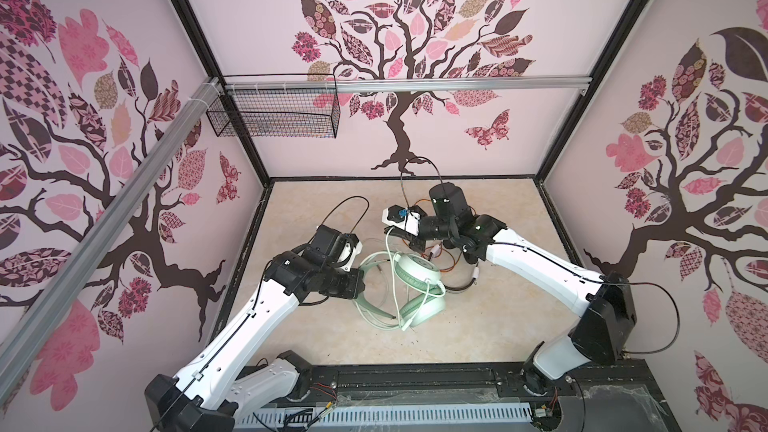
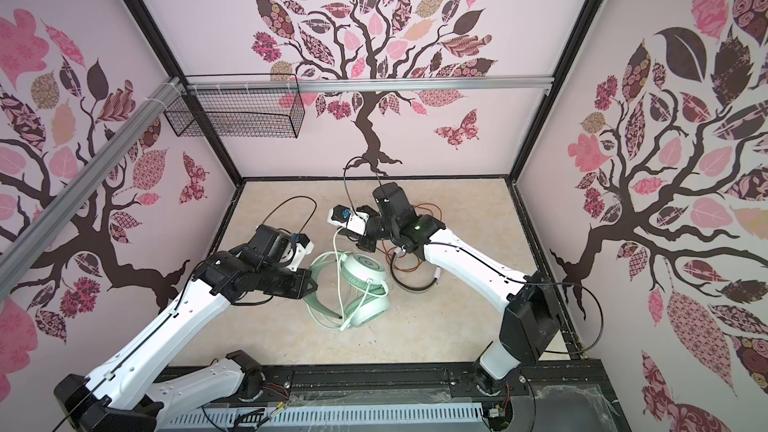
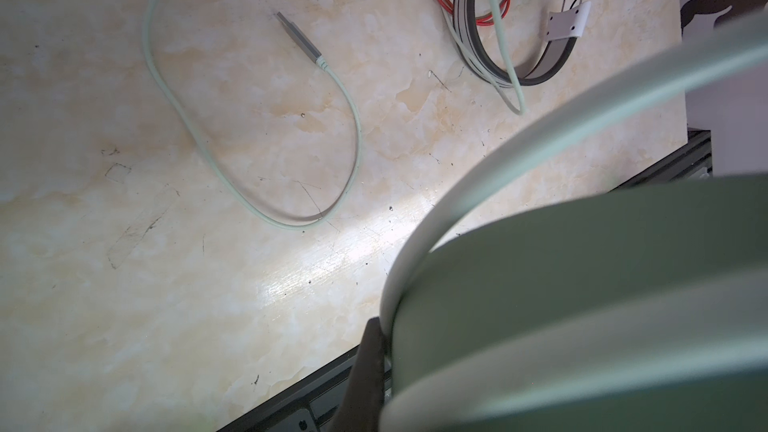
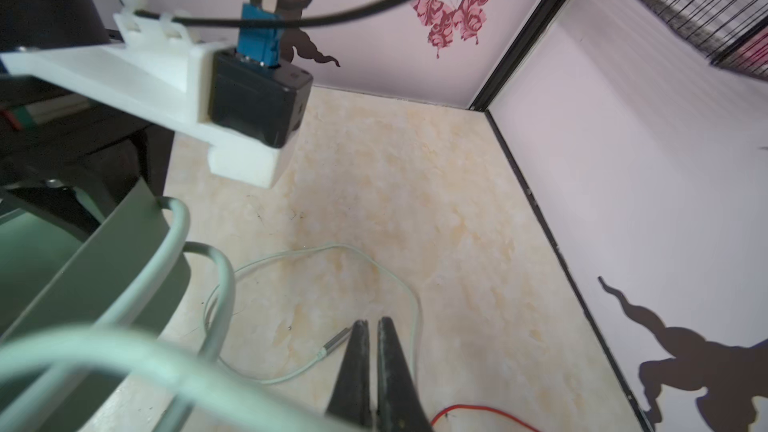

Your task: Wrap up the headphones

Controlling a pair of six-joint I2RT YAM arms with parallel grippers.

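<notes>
**Marble tabletop: mint pair mid-wrap**

Tree-patterned walls box in the marble-look table (image 1: pixel 478 326), and both arms reach to its middle. The mint-green headphones (image 1: pixel 417 270) hang above centre-table, one cup face-up and the other just beside it. The dark headphones (image 3: pixel 567 22) sit close by, mostly under my right arm. Their orange-red cord (image 4: pixel 461 408) lies loose around them, with neither gripper on it.

My left gripper (image 1: pixel 360 280) is clenched at the mint headband (image 3: pixel 582 243). The left wrist view shows one finger against the band's edge, so I judge it is holding that pair up off the table. My right gripper (image 4: pixel 373 324) has its jaws drawn to a slit. In both top views a bight of the pale cord (image 3: pixel 357 139) rises off the table to it. I judge the cord is pinched there, though the wrist view shows none between the tips.

I read this as the winding step on the mint pair, early on. Most of the cord lies slack in a wide loop on the table, and the plug (image 3: pixel 299 39) rests free at its end. Next I need to carry the lifted bight around the headband under light tension. My left hold must be firm, and I must steer clear of the orange-red cord.
</notes>
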